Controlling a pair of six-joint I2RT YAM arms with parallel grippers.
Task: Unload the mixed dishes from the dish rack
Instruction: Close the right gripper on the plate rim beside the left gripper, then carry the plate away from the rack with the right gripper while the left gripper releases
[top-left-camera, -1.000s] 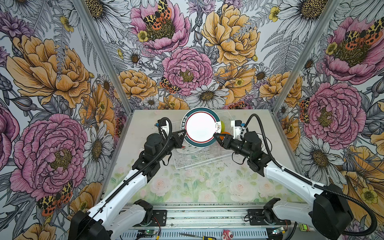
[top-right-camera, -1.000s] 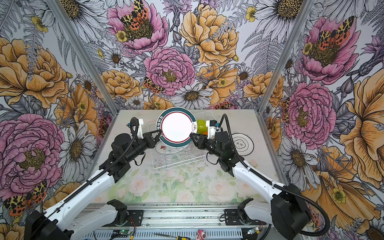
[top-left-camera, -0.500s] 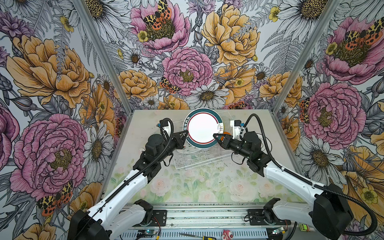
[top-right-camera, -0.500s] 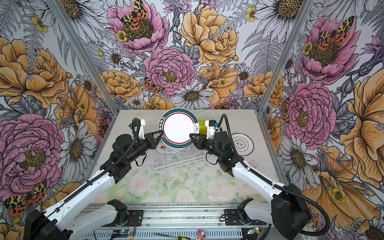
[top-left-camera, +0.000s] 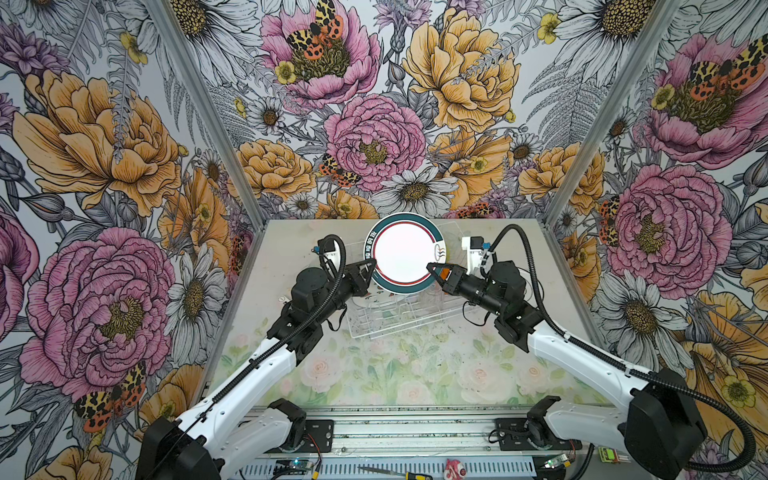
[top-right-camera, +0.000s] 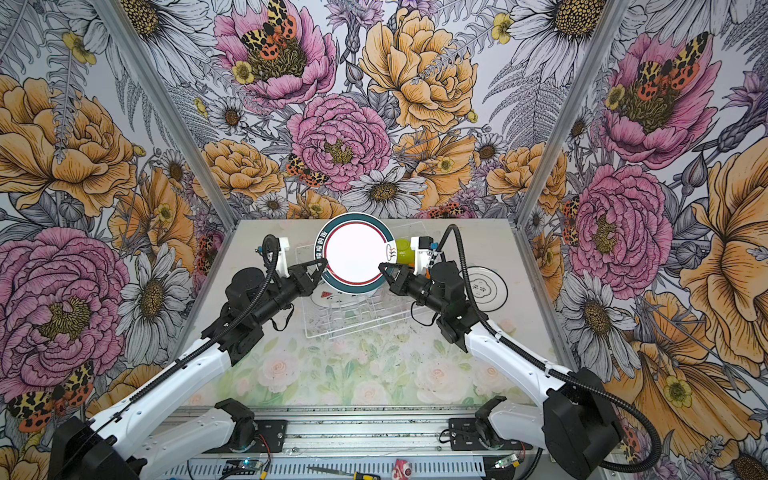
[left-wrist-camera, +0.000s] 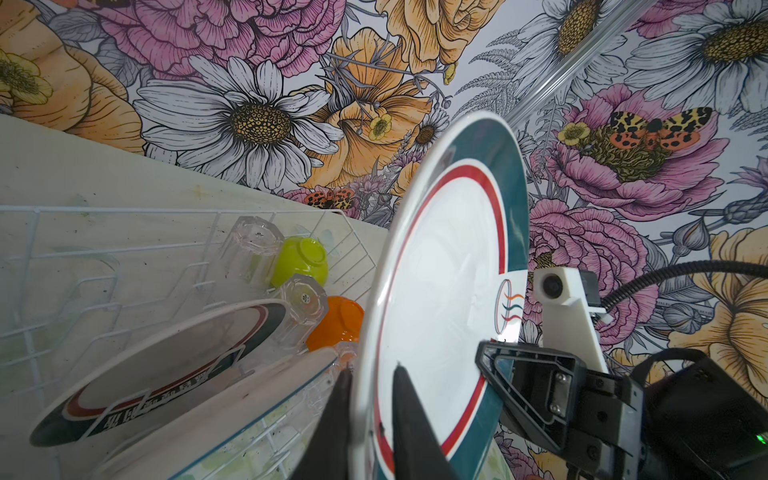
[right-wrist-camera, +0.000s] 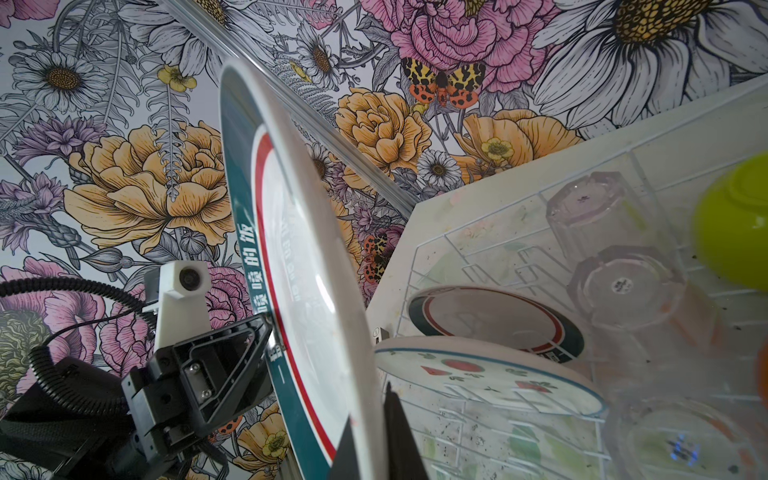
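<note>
Centrally, at the far edge of the worktop (top-left-camera: 415, 374), sits the dish rack (top-left-camera: 390, 322). Above it a teal-and-red-banded plate (top-left-camera: 405, 257) stands upright in the air, facing the top cameras. Another banded plate (left-wrist-camera: 166, 365) and a fruit-patterned plate (right-wrist-camera: 490, 374) lean in the rack's slots. The right gripper (top-left-camera: 433, 269) is pinched tight on the raised plate's right rim. The left gripper (top-left-camera: 371, 264) straddles the opposite rim, and I cannot tell whether it presses. Upturned clear tumblers (left-wrist-camera: 301, 297), a lime-green bowl (left-wrist-camera: 301, 259) and an orange bowl (left-wrist-camera: 334, 324) fill the rack's far right corner.
</note>
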